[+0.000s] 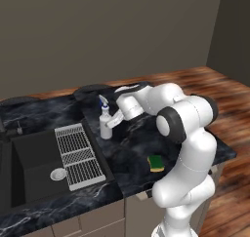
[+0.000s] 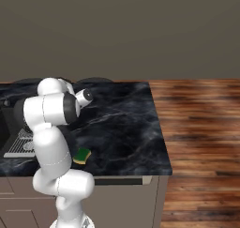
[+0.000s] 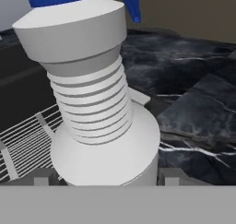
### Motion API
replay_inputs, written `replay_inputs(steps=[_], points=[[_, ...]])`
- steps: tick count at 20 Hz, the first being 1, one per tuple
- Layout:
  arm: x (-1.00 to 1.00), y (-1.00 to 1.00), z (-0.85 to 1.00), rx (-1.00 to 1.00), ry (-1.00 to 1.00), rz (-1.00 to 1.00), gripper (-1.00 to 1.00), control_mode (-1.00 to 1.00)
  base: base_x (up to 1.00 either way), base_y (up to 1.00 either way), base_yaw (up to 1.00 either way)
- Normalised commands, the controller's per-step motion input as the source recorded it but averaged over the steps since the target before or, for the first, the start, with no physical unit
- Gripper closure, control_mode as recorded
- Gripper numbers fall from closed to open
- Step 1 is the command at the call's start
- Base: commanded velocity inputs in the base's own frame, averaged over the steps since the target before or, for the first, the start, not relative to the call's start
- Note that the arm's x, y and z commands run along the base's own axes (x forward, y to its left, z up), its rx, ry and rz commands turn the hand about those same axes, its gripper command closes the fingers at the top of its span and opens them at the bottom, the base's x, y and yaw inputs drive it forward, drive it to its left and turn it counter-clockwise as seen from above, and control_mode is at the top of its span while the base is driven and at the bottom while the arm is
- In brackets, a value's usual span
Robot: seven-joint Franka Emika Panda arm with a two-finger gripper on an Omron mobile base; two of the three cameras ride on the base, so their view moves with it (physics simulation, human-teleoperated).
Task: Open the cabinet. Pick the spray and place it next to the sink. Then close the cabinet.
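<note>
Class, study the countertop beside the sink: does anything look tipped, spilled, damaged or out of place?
Nothing stands out. The spray stands upright on the dark marble counter just right of the sink, with the end effector around its base. A green sponge lies flat near the front edge. No spill shows.

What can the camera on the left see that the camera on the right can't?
Left base view alone: the spray standing upright on the counter right beside the sink and the gripper at the bottle's base. Both base views: the counter's far right end and a stretch of wooden floor. Both share the white arm, the dark marble counter and the green and yellow sponge.
</note>
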Motion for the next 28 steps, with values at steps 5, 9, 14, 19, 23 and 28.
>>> replay_inputs(steps=[5, 9, 14, 19, 23, 28], points=[[0.00, 0.00, 0.00, 0.00, -0.07, 0.01, 1.00, -1.00, 0.00, 0.00, 0.00], [0.00, 0.00, 0.00, 0.00, 0.00, 0.00, 1.00, -1.00, 0.00, 0.00, 0.00], [0.00, 0.00, -0.07, 0.00, 0.01, 0.00, 1.00, -1.00, 0.00, 0.00, 0.00], [0.00, 0.00, -0.02, 0.00, 0.01, 0.00, 1.00, -1.00, 0.00, 0.00, 0.00], [0.00, 0.00, 0.00, 0.00, 0.00, 0.00, -1.00, -1.00, 0.00, 0.00, 0.00], [0.00, 0.00, 0.00, 0.00, 0.00, 0.00, -1.00, -1.00, 0.00, 0.00, 0.00]])
